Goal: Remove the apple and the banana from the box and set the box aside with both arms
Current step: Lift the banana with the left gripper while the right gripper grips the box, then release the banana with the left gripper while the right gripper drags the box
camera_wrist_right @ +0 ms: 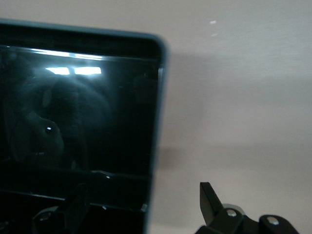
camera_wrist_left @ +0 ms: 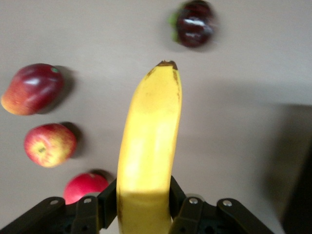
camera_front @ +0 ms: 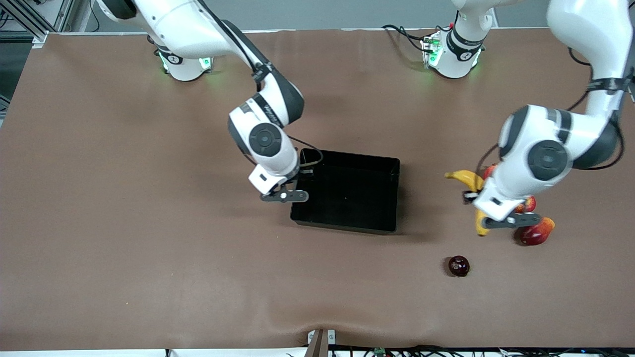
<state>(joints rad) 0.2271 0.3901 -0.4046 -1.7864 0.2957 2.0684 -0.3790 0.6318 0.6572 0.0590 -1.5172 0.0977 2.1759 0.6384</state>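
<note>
Banana (camera_wrist_left: 148, 146) is clamped around its middle in the left tool (camera_wrist_left: 145, 207), over the fruit group at the left arm's end of the desk (camera_front: 124, 223). It looks soft and easy to bruise, so I think a gentle set-down is needed. The apple (camera_wrist_left: 50, 145) lies already on the desk, between a mango (camera_wrist_left: 31, 88) and a plain red fruit (camera_wrist_left: 86, 187); a dark round fruit (camera_front: 459, 266) lies nearer to the front camera. These crowd the drop place. The box (camera_front: 347, 191) is empty, stiff and probably light, with a glossy, maybe slippery wall. The right tool (camera_front: 284, 196) stands wide across its wall at the right arm's end.
</note>
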